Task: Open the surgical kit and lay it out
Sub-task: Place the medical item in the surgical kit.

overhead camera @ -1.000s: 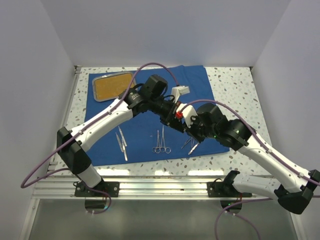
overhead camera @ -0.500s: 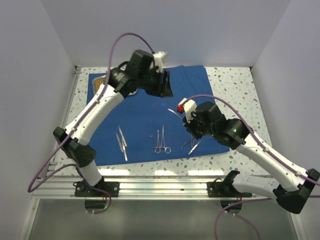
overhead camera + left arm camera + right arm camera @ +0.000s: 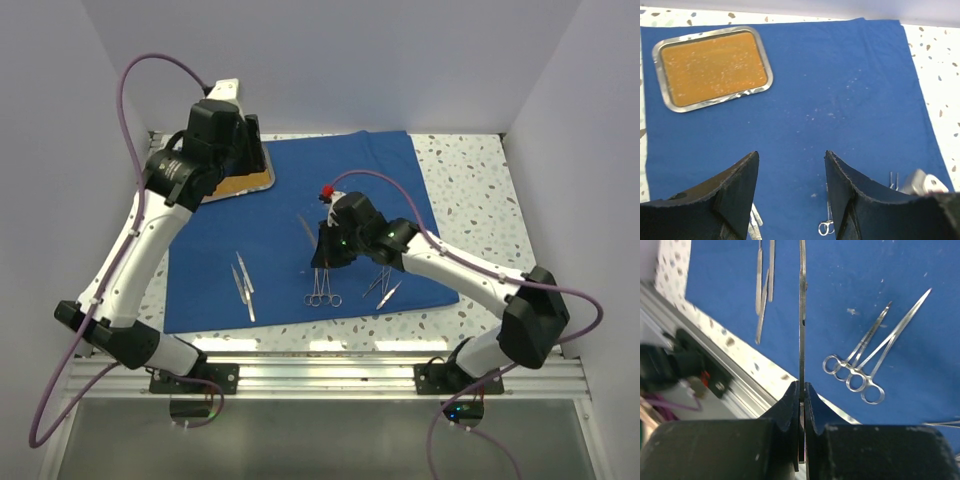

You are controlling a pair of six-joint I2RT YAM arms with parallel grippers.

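Note:
The royal-blue cloth (image 3: 370,180) lies spread flat on the table. The steel tray (image 3: 705,36), orange-brown inside, sits on its back left corner. My left gripper (image 3: 791,155) hangs open and empty high above the cloth, close to the tray (image 3: 262,186). My right gripper (image 3: 801,385) is shut on a thin steel instrument (image 3: 802,300), seen edge-on and held above the cloth at mid-table (image 3: 306,224). Two ring-handled clamps (image 3: 860,372) lie side by side below it (image 3: 322,285). Scalpels (image 3: 243,285) lie on the cloth's front left. More thin instruments (image 3: 383,288) rest at the front right.
Speckled tabletop (image 3: 470,170) shows around the cloth. An aluminium rail (image 3: 320,375) runs along the near edge. White enclosure walls stand left, right and behind. The left arm's purple cable (image 3: 150,70) arcs high at the back left.
My left gripper has opened, let go at mid-table and swung up and back left to the tray. My right gripper has carried the thin instrument leftward, above the clamps.

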